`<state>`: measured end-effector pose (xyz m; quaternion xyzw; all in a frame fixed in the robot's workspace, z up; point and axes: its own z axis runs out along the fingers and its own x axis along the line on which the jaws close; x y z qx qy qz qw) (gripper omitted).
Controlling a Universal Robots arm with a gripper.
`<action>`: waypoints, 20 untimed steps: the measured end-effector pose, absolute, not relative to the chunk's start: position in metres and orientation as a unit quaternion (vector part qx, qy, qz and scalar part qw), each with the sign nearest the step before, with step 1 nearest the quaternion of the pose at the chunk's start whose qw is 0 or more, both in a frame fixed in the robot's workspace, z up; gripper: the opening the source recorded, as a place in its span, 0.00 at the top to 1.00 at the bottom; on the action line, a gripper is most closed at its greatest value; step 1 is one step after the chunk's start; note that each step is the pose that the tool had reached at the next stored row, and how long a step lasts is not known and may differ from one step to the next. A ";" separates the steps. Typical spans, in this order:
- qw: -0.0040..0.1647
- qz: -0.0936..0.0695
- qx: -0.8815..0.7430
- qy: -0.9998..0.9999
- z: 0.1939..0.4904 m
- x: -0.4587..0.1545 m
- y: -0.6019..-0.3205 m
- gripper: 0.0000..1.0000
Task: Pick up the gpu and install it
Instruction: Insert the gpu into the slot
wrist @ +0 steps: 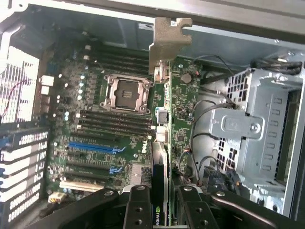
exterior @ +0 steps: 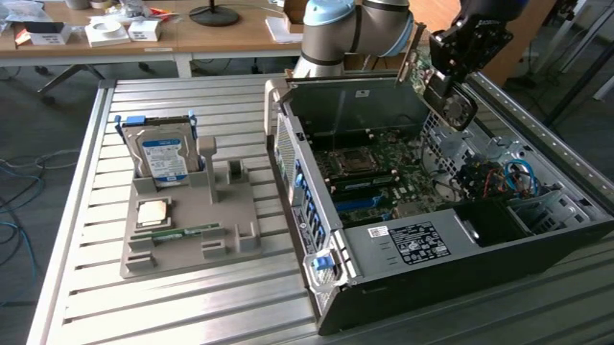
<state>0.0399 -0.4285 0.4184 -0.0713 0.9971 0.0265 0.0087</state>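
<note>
Gripper [exterior: 459, 44] hangs over the open case [exterior: 403, 248], jaws clamped on the gpu [wrist: 160, 167] across its flat faces. That grip keeps the card edge-on to the motherboard [wrist: 109, 124], probably so its connector edge can face a slot. The bracket [wrist: 169, 40] sticks out at the far end, clear of the fingers [wrist: 138, 205]. The card is in the air, not yet seated.

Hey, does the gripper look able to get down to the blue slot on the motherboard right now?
Probably yes: the gripper, shut on the gpu, hangs above the open case, with nothing over the blue slot.
</note>
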 end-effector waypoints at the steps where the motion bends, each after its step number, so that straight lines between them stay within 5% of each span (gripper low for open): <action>1: 0.008 0.026 -0.078 0.997 0.418 0.040 -0.428 0.74; 20: 0.004 0.024 -0.243 0.970 0.415 0.040 -0.428 0.74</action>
